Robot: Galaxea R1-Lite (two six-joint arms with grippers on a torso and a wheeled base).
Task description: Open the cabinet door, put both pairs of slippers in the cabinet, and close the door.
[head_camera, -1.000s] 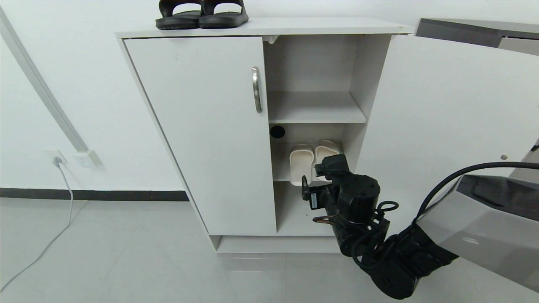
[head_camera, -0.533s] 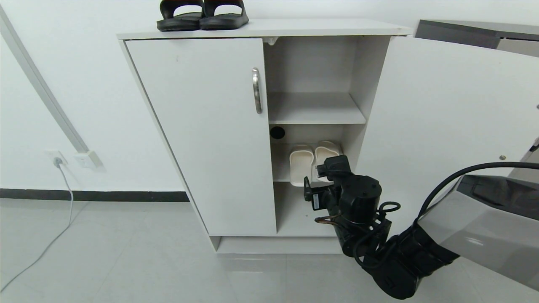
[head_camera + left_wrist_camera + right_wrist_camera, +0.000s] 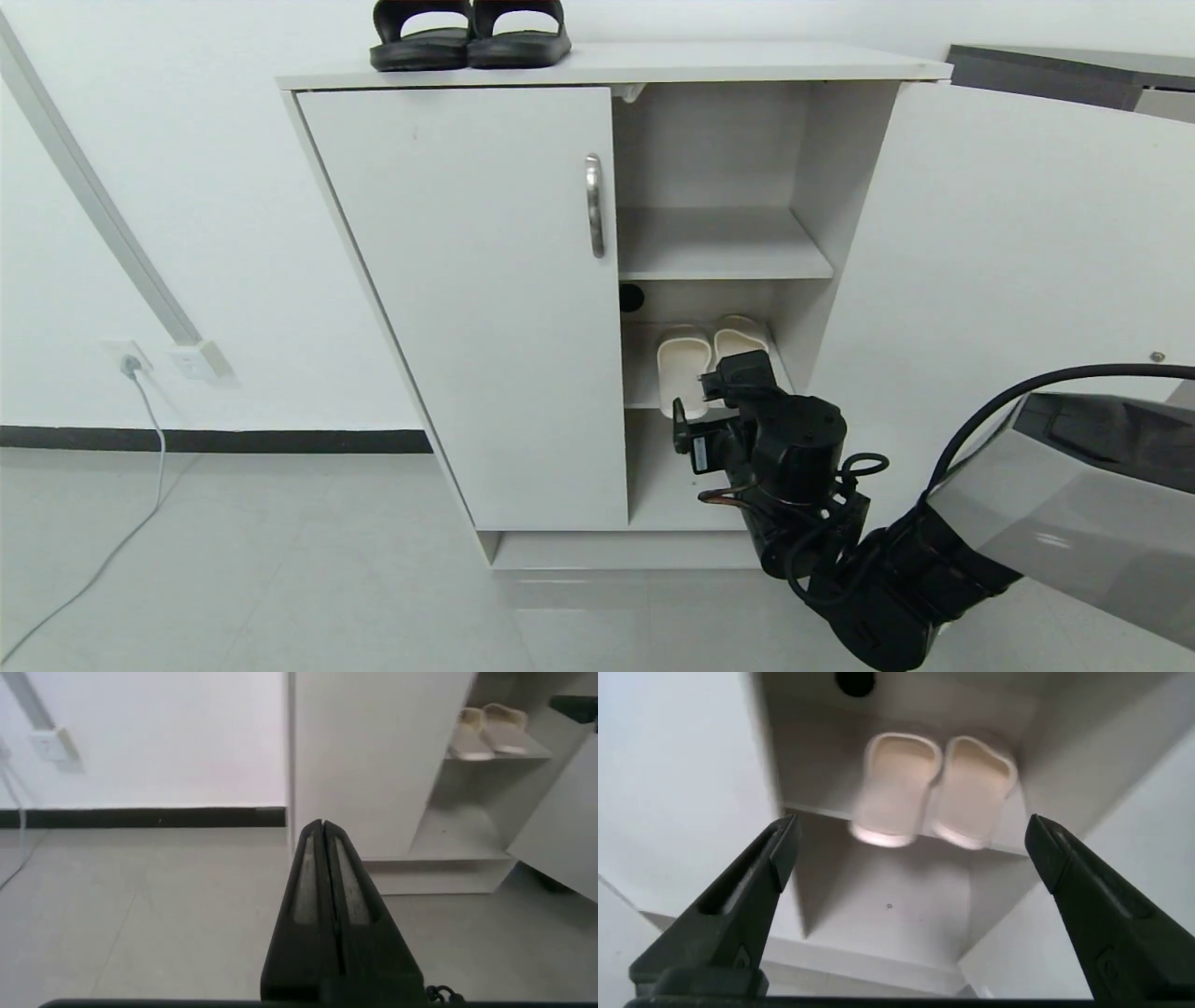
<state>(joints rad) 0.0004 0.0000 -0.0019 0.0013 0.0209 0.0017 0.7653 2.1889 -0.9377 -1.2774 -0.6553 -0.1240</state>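
A white cabinet [image 3: 467, 280] stands against the wall, its left door closed and its right door [image 3: 1008, 243] swung wide open. A black pair of slippers [image 3: 470, 37] rests on the cabinet top. A cream pair of slippers [image 3: 709, 355] [image 3: 934, 789] [image 3: 486, 730] lies side by side on the middle shelf inside. My right gripper [image 3: 709, 399] [image 3: 910, 845] hangs open just in front of that shelf, nothing between its fingers. My left gripper [image 3: 322, 831] is shut on nothing, low over the floor, off to the cabinet's left.
The upper shelf [image 3: 719, 247] and the bottom compartment [image 3: 672, 490] are bare. A metal handle [image 3: 594, 205] sits on the closed door. A wall socket [image 3: 131, 359] with a cable trailing over the floor is at the left. A grey unit [image 3: 1055, 70] stands behind the open door.
The head camera has shifted, so the cabinet sits slightly farther right in the picture. The right gripper stays open before the cream slippers' shelf.
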